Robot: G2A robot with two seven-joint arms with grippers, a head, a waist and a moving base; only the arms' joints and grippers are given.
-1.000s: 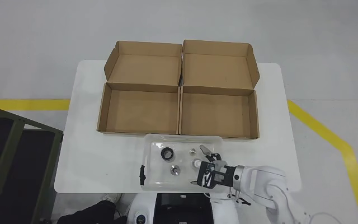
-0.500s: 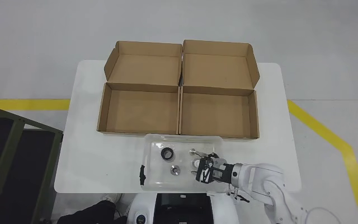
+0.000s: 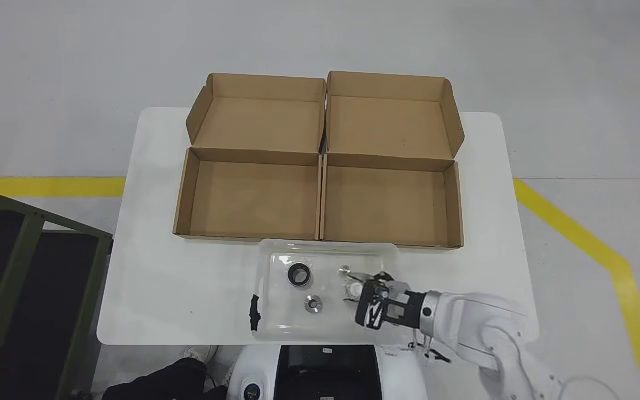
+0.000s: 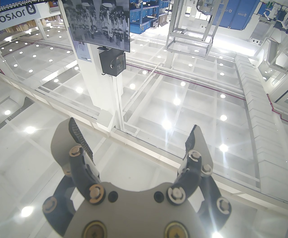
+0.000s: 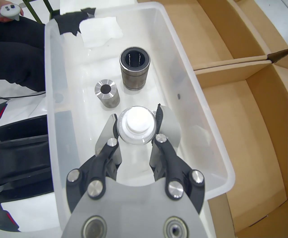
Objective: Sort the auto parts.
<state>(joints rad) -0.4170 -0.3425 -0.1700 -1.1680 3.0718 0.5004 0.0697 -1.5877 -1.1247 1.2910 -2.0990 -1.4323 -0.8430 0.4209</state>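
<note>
A clear plastic bin (image 3: 270,250) (image 5: 193,74) sits at the table's near edge. In it stand a dark cylindrical bearing (image 5: 134,67) (image 3: 299,273) and a smaller silver cylinder (image 5: 106,92) (image 3: 313,304). My right gripper (image 5: 136,121) (image 3: 365,300) is lowered into the bin, shut on a round white part (image 5: 136,127) with a finger pressed against each side. In the left wrist view, my left gripper (image 4: 135,137) is open and holds nothing, pointing up at the ceiling.
Two open cardboard boxes, one on the left (image 3: 248,198) and one on the right (image 3: 385,205), stand side by side just beyond the bin, lids folded back. The right box's wall (image 5: 236,112) runs close along the bin. Black tape (image 5: 72,18) marks the bin's left end.
My right gripper has stayed almost in place, and its fingers now close on the white part.
</note>
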